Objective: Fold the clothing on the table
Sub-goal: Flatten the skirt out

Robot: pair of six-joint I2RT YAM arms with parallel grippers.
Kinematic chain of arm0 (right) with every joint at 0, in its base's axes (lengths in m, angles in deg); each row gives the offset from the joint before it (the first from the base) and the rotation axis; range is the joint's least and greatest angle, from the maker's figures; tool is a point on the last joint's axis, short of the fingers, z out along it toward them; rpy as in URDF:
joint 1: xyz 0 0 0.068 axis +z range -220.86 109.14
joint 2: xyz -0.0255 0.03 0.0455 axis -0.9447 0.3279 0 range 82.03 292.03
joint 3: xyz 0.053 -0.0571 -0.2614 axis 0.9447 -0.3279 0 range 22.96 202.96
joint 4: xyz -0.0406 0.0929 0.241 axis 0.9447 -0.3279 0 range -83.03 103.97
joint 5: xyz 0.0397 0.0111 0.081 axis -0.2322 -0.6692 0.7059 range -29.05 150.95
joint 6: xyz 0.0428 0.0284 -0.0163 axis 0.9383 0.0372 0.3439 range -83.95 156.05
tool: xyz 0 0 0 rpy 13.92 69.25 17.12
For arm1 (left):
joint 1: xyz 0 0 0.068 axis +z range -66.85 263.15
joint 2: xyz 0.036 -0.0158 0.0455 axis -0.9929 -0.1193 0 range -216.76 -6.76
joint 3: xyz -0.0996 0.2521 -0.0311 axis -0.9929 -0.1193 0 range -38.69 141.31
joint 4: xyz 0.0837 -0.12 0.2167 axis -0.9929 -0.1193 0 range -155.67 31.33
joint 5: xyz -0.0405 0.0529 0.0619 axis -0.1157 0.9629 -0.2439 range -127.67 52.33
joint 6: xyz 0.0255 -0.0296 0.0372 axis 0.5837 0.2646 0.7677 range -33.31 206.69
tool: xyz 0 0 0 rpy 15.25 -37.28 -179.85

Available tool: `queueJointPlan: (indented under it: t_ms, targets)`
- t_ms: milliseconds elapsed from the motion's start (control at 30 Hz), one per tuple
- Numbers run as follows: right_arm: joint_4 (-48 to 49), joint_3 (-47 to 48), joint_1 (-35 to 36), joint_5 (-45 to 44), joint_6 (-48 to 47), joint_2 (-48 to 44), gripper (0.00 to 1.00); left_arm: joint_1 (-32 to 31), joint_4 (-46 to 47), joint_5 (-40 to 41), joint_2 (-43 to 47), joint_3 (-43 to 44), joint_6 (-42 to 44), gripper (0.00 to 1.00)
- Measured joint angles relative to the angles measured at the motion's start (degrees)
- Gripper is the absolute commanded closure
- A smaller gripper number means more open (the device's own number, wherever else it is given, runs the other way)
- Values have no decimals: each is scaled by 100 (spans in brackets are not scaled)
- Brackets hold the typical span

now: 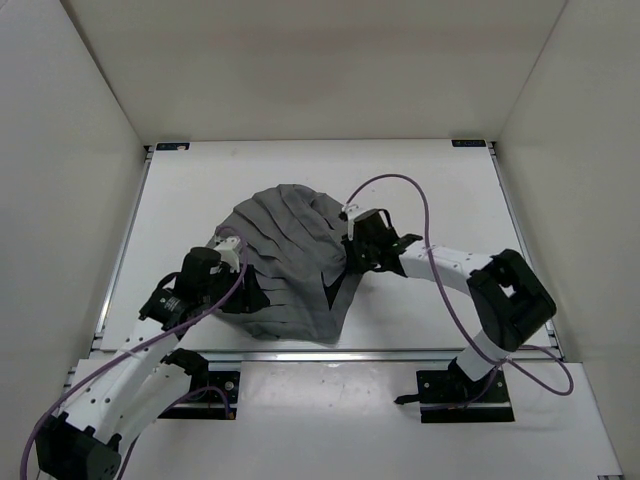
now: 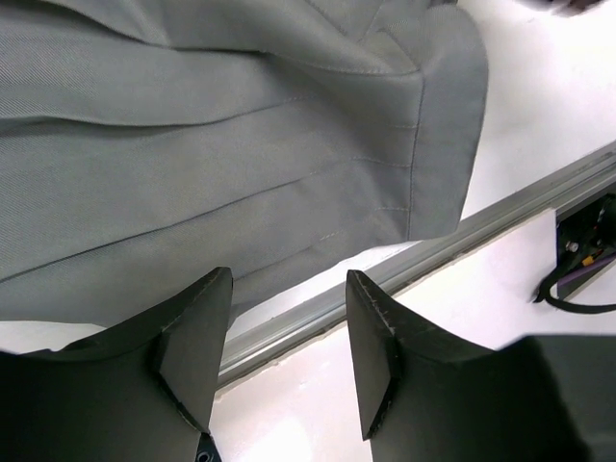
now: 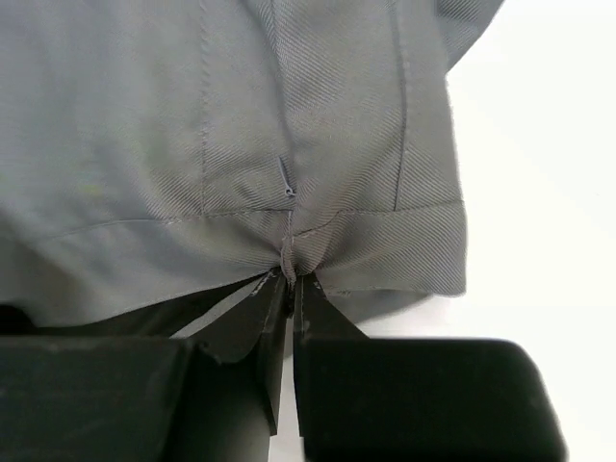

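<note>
White enclosure walls [image 1: 320,70], dark corner brackets [image 1: 172,146]

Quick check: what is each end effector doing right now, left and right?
Left end effector: open, holding nothing.
Right end effector: closed, pinching the edge of the clothing.

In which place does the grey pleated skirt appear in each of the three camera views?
Top external: the pleated skirt lies in the middle of the white table.
Left wrist: it fills the upper left, beyond the open left hand.
Right wrist: it fills the upper frame; the shut right hand pinches its edge.
Shared landmark: the white table, bare to the skirt's right in both wrist views.
</note>
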Motion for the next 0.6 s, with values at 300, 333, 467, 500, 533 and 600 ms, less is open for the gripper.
queueJointPlan:
  t_ms: [300, 333, 467, 500, 533, 600]
  targets:
    - [-153, 144, -1456, 1132, 894, -2299, 100, -337, 15, -44, -577, 0, 37, 29]
    - [-116, 138, -1591, 1174, 964, -2474, 100, -435, 20, -61, -695, 0, 50, 28]
    - [-94, 129, -1504, 1287, 1051, -2557, 100, -844, 33, -133, -1235, -7, -2, 27]
    - [-94, 96, -1445, 1307, 1058, -2490, 100, -914, 63, -151, -1320, -22, -44, 26]
    - [-107, 42, -1377, 1325, 1069, -2406, 100, -966, 114, -155, -1368, -55, -105, 25]
    - [-151, -61, -1272, 1355, 1110, -2275, 100, -1005, 223, -120, -1381, -140, -271, 29]
